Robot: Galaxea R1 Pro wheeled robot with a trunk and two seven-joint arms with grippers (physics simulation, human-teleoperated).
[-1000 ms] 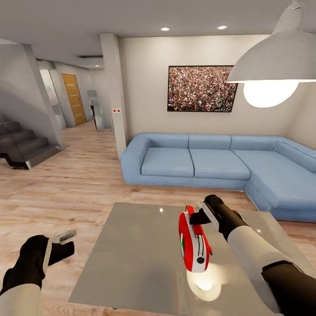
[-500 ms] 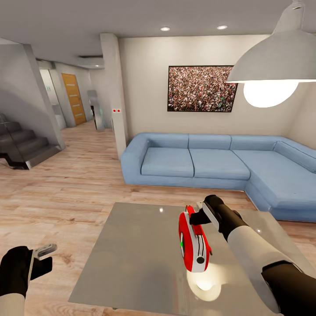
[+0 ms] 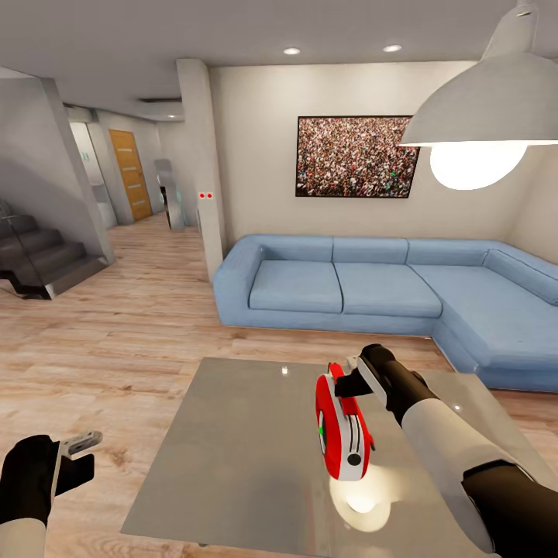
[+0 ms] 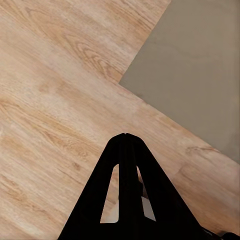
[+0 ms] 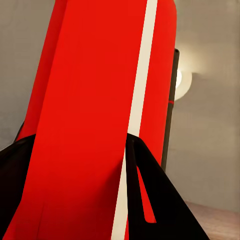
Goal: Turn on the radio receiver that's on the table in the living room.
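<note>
The red radio receiver [image 3: 341, 428] with a white band is up on end over the right half of the grey table [image 3: 232, 457]. A small green spot shows on its face. My right gripper [image 3: 346, 385] is shut on the radio's upper end. In the right wrist view the radio receiver [image 5: 95, 115] sits between the black fingers [image 5: 150, 205], with the grey table top [image 5: 210, 150] behind it. I cannot tell whether its lower end touches the top. My left gripper [image 3: 79, 451] hangs low over the wood floor left of the table, its fingers [image 4: 125, 150] pressed together and holding nothing.
A blue L-shaped sofa [image 3: 372, 287] stands behind the table, under a crowd picture [image 3: 355, 155]. A white pendant lamp [image 3: 480, 108] hangs at the upper right. A white pillar [image 3: 203, 170] and dark stairs [image 3: 39, 260] are to the left. Wood floor [image 3: 116, 341] surrounds the table.
My left arm has dropped and pulled back toward the lower left, away from the table. The right gripper and the radio have stayed where they were.
</note>
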